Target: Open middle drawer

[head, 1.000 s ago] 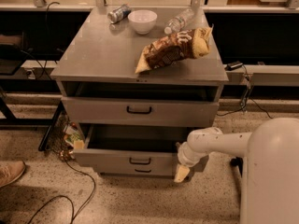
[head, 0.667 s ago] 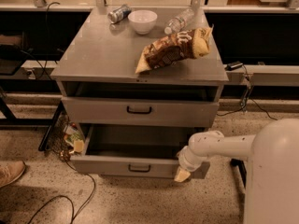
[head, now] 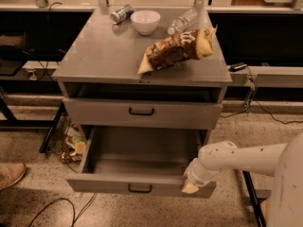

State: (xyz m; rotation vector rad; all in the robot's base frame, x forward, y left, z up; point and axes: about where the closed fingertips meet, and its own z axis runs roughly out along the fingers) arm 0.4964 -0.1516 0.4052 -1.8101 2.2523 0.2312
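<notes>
Pull stroke is nearing its end, by my read. Middle drawer [head: 104, 184] is sitting well out past the front edge of the desk [head: 104, 56], w/ its plain grey inside showing and its small black handle [head: 140, 188] at centre of the front. Gripper [head: 190, 187] is sitting against the right end of the drawer front, below the desk's front-right corner, not on the handle. White arm [head: 246, 155] is reaching in from the right. Whether the gripper is spread or pinched, can't tell. Upper drawer [head: 189, 113] is sticking out just a bit under the front edge.

Next move, imo, is either finishing the last bit of travel straight out from the front edge, or letting go & backing off right w/o nudging the drawer back in. Pulling from one end could be skewing it on its runners, so a square pull matters.

Vs. 1 s ago, the drawer front is sitting further out from the front edge & more of the inside is showing. Gripper has been travelling w/ it, at the same spot on the right end. Chip bag [head: 177, 51], bowl [head: 145, 21], can [head: 121, 13] & bottle [head: 182, 21] on top aren't shifting.
</notes>
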